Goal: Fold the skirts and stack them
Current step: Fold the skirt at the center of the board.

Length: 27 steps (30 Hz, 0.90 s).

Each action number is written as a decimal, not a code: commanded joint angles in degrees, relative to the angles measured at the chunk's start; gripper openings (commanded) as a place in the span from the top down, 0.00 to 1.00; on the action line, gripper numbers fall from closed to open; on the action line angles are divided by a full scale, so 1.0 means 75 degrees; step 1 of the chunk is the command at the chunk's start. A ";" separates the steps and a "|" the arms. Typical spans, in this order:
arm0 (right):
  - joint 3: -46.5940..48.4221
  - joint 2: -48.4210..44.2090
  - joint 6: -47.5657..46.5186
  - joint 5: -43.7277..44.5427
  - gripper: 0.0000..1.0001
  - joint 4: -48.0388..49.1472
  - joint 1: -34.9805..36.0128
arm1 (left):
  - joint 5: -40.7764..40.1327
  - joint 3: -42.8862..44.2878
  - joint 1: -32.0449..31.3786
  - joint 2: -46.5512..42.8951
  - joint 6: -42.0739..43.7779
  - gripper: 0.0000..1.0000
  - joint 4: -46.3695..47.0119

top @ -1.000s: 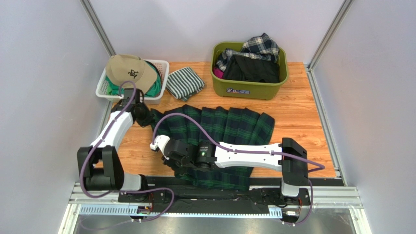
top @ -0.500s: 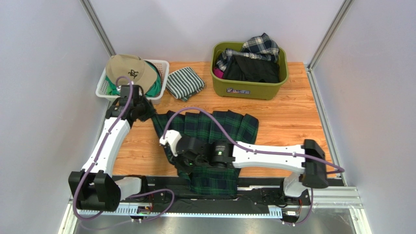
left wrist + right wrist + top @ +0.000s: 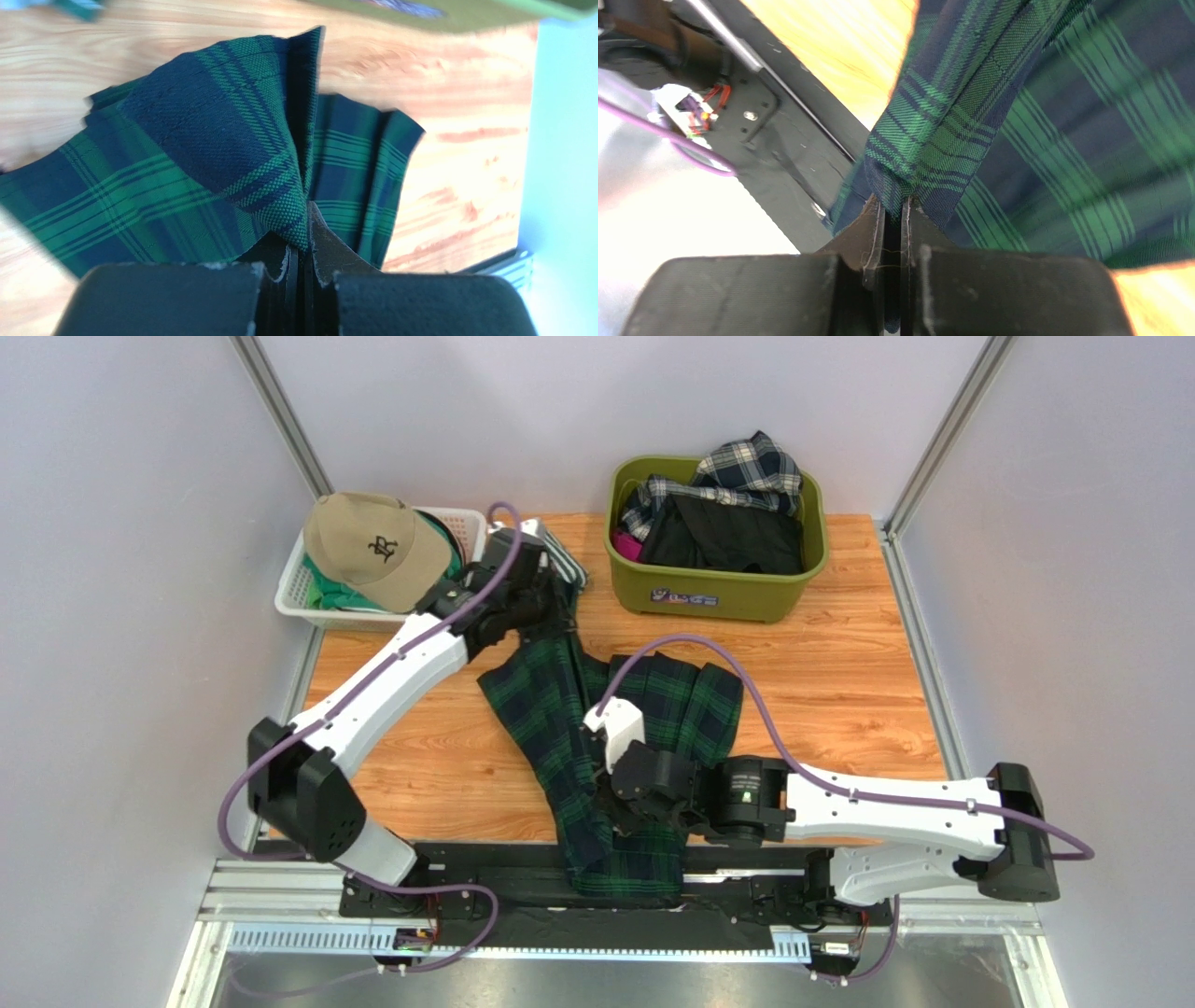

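The dark green-navy tartan pleated skirt (image 3: 586, 742) lies on the wooden table, partly lifted and folded lengthwise, its near end hanging over the front edge. My left gripper (image 3: 540, 613) is shut on its far edge; the left wrist view shows the cloth (image 3: 210, 154) pinched between the jaws. My right gripper (image 3: 634, 787) is shut on its near part, the cloth (image 3: 948, 133) clamped between the jaws. The plain black skirt (image 3: 730, 535) and the navy-white-grey plaid skirt (image 3: 737, 469) lie in the green tub (image 3: 709, 588) at the back.
A white basket (image 3: 302, 588) at the back left holds a tan cap (image 3: 368, 543) on green cloth. A green-and-white striped folded cloth (image 3: 558, 549) lies mostly hidden behind my left gripper. Grey walls close both sides. A black rail runs along the front edge.
Both grippers have swung rightward with the tartan skirt, folding its left part over the right. The skirt now lies narrower. The left gripper has moved from the basket toward the striped cloth.
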 commanded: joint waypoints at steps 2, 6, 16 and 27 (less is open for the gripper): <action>-0.0773 -0.1334 0.1777 0.0330 1.00 -0.1125 0.0184 | -0.0333 0.1211 -0.0731 0.0793 0.0048 1.00 0.0695; -0.1606 -0.2333 0.2355 0.0109 1.00 -0.1114 0.0184 | -0.0239 0.1868 -0.1282 0.1532 0.0212 1.00 0.0707; -0.2907 -0.2640 0.2824 -0.0804 1.00 -0.0273 0.0091 | -0.0181 0.2771 -0.2138 0.2962 0.0622 1.00 0.0437; -0.3856 -0.2194 0.3796 -0.1180 0.99 -0.0130 -0.0355 | 0.0135 0.3333 -0.2431 0.4263 0.1103 1.00 0.0109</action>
